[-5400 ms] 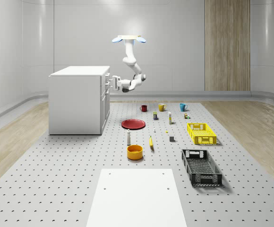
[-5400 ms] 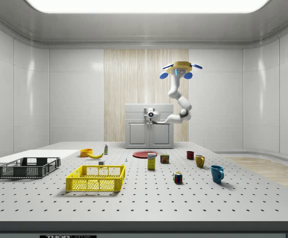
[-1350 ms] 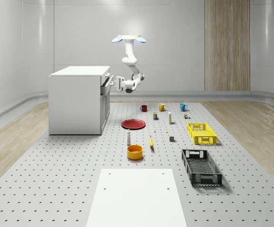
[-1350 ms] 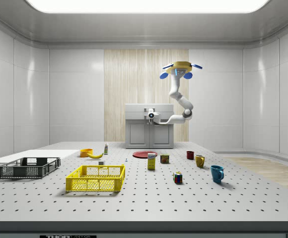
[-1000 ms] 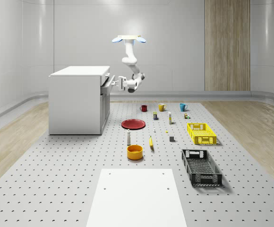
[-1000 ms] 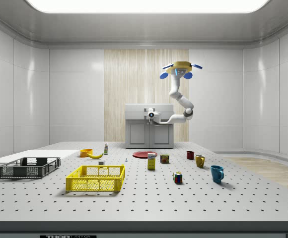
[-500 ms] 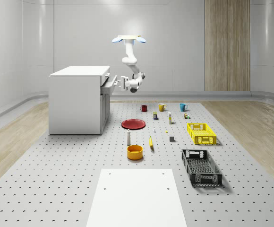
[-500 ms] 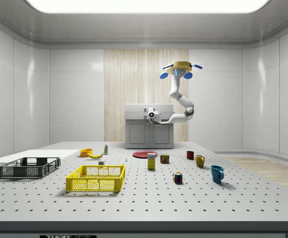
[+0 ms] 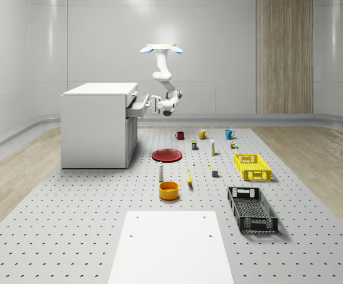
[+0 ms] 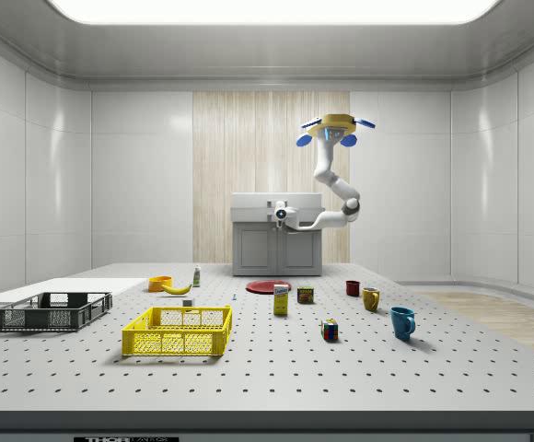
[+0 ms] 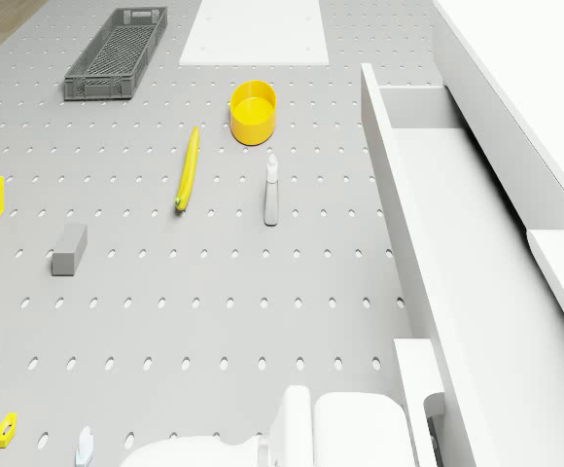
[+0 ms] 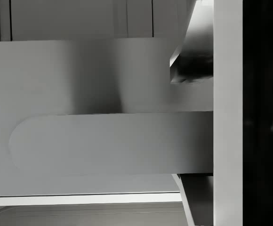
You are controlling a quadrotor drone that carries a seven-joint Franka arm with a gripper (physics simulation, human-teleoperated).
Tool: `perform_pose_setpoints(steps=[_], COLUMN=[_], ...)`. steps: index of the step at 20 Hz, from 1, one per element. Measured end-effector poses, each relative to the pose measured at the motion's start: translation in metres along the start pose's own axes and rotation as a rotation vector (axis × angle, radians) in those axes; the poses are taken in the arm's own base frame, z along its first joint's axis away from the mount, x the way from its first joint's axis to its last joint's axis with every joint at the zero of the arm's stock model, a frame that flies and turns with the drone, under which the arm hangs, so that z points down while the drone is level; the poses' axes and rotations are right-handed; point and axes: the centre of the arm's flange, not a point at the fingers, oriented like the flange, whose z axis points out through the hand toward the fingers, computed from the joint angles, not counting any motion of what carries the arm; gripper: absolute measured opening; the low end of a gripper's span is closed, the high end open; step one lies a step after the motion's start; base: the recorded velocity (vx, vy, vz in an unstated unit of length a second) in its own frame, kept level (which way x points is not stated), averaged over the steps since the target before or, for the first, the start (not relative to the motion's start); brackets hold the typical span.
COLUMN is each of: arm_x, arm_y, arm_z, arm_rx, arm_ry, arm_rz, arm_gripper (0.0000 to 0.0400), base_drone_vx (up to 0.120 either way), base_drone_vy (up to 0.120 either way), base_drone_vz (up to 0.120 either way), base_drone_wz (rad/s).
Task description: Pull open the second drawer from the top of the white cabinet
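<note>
Hovering beside the white cabinet, well above the floor, we had our gripper at the front of its drawer, which stood partly out, fingers' state impossible to tell, and judged the pull underway, needing further straight withdrawal.

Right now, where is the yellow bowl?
In the whole-scene view the yellow bowl sits on the pegboard table, in front of the red plate, just behind the white mat, with the banana to its right.
</note>
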Motion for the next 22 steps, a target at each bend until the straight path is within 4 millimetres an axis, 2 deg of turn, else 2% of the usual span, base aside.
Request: perform_pose_setpoints(steps=[5,14,15,17,22], arm_x=[0.003,0.005,-0.001,0.000,0.004], arm_y=[0.002,0.003,0.001,0.001,0.002], arm_z=[-0.022,-0.068,-0.074,-0.081,-0.090], arm_rx=[0.000,0.002,-0.001,0.002,0.007], arm_ry=[-0.001,-0.002,0.001,-0.001,-0.006], arm_rz=[-0.015,-0.015,0.016,0.009,-0.008], arm_gripper=[0.0154,0.0140,0.0197,0.0237,0.0282], base_drone_vx=[0.000,0.000,0.000,0.000,0.000], base_drone_vy=[0.000,0.000,0.000,0.060,0.120], base_drone_vz=[0.000,0.000,0.000,0.000,0.000], base_drone_wz=[0.000,0.000,0.000,0.000,0.000])
